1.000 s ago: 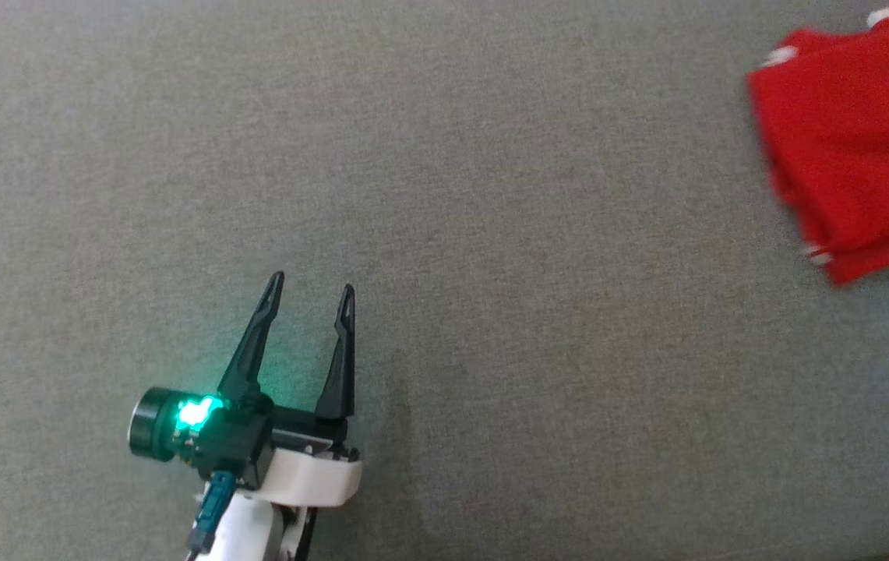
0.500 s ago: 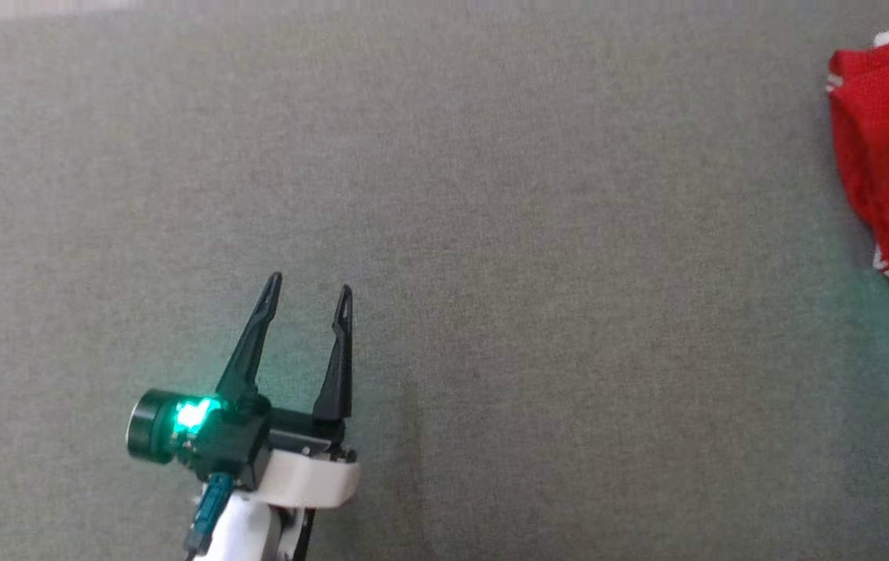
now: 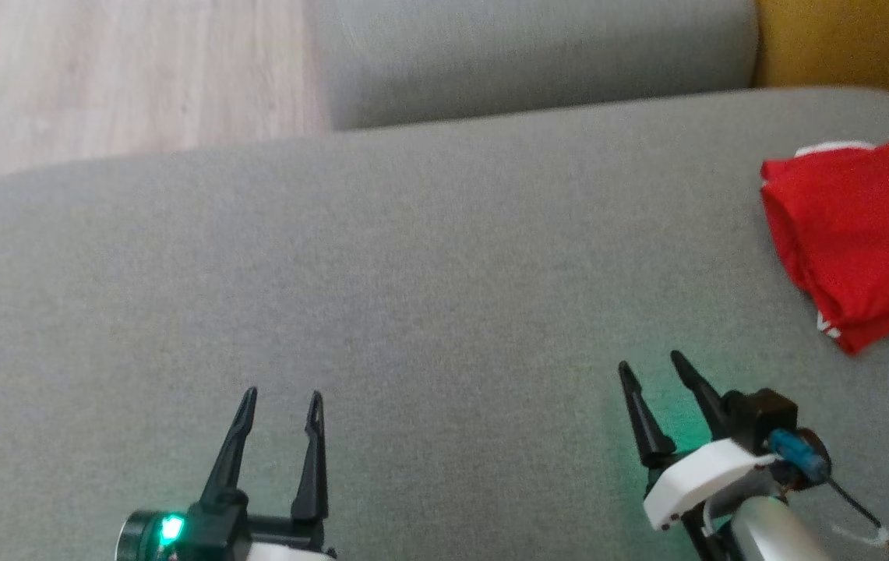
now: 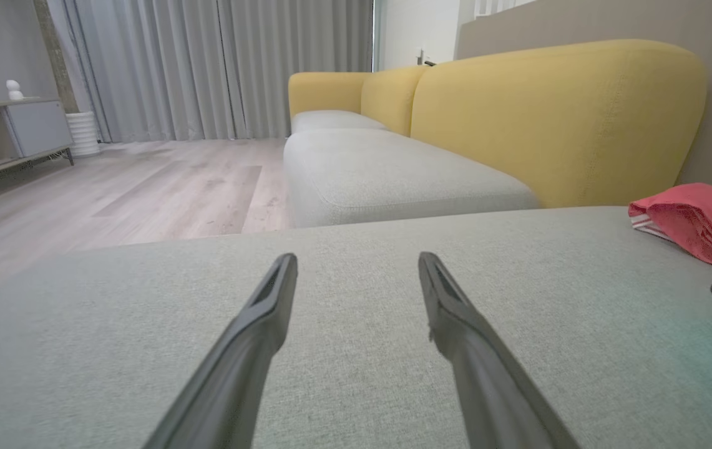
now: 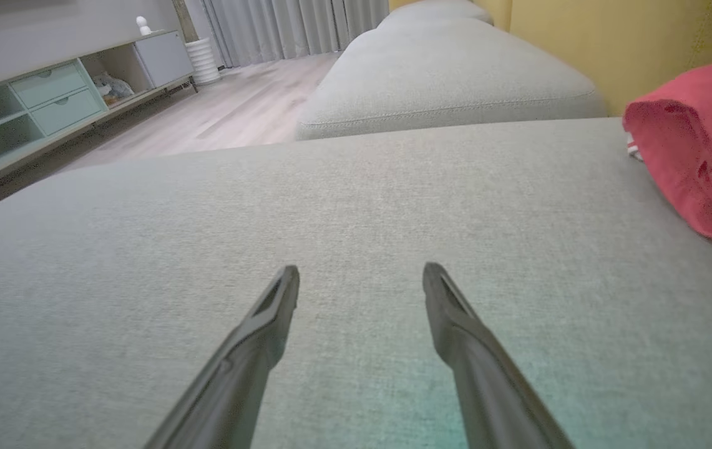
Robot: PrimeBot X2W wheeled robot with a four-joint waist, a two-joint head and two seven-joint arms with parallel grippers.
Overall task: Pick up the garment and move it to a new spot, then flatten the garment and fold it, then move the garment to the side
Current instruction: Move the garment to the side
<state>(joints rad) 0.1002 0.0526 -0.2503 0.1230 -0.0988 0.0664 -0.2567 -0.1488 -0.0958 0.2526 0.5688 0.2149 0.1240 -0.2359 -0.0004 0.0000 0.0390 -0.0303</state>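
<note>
- Now right tool [image 3: 650,361] has let go: fingers apart, empty, near folded red garment [image 3: 857,241].
- Likewise left tool [image 3: 282,393]: apart, empty, farther off.
- Task looks finished.

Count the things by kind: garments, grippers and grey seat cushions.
Garment: 1
Grippers: 2, the left gripper and the right gripper, both open
Grey seat cushions: 2, the near cushion and the far cushion
Total: 5
</note>
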